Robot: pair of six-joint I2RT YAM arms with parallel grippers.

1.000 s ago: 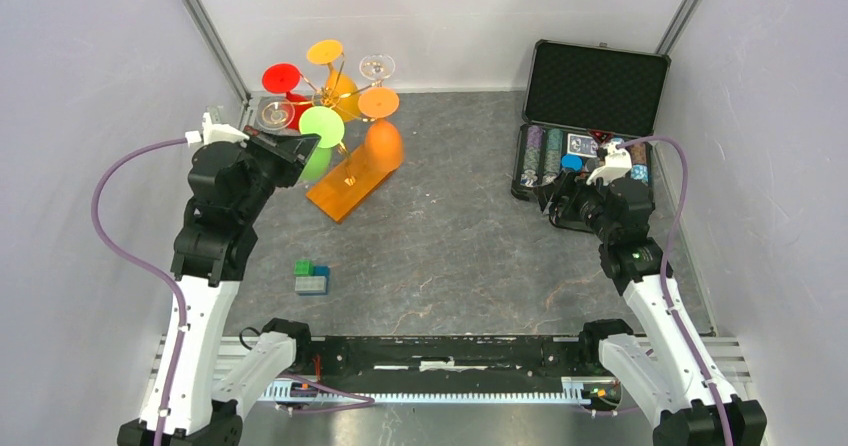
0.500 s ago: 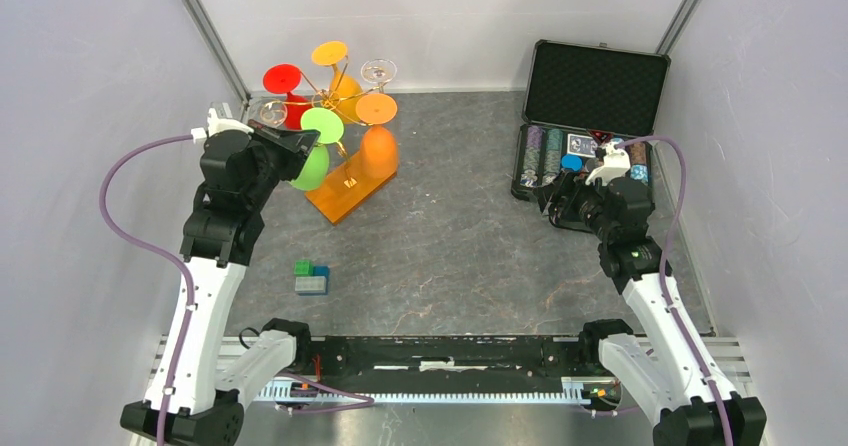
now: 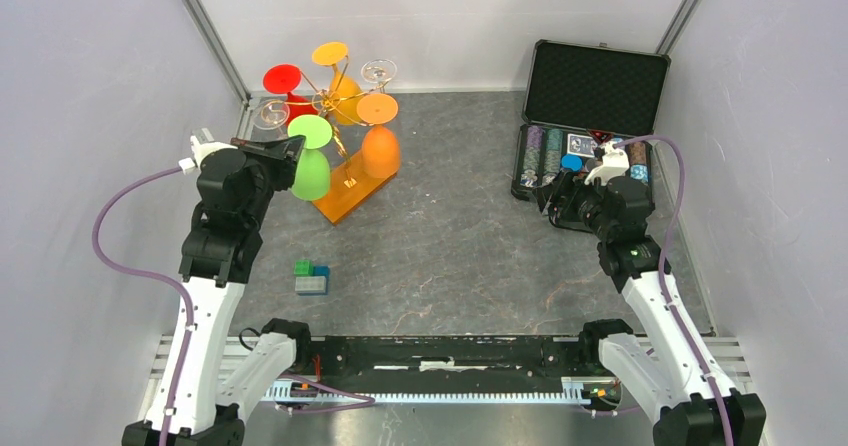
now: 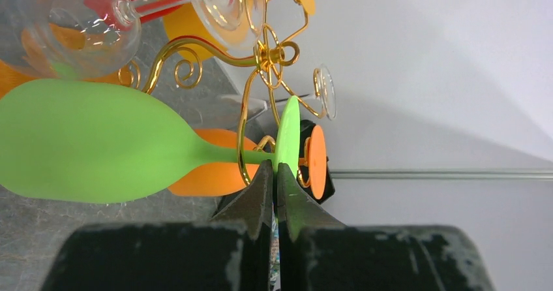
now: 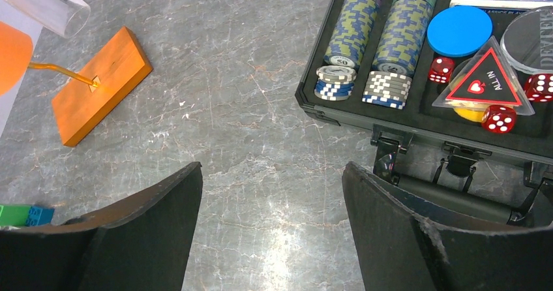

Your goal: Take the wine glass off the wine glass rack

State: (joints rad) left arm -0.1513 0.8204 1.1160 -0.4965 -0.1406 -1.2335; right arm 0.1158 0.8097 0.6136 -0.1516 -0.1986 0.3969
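Observation:
The wine glass rack [image 3: 336,94] is a gold wire stand on an orange base [image 3: 352,192] at the far left. It holds red, yellow, orange, green and two clear glasses. My left gripper [image 3: 292,149] is shut on the rim of the flat foot of the green wine glass [image 3: 311,173]. In the left wrist view the green glass [image 4: 98,144] lies sideways, its stem still inside a gold scroll loop [image 4: 242,141], and the shut gripper [image 4: 275,173] pinches the foot edge. My right gripper [image 3: 553,198] is open and empty over bare table, seen also in the right wrist view [image 5: 270,193].
An open black poker case [image 3: 590,126] with chips, dice and cards sits at the far right, just beyond the right gripper. A small stack of green, blue and grey blocks [image 3: 311,278] lies at the near left. The enclosure's walls stand close behind the rack.
My left arm has moved only slightly, still holding the green glass's foot. The rack has swung and its base shifted slightly. The right arm has not moved.

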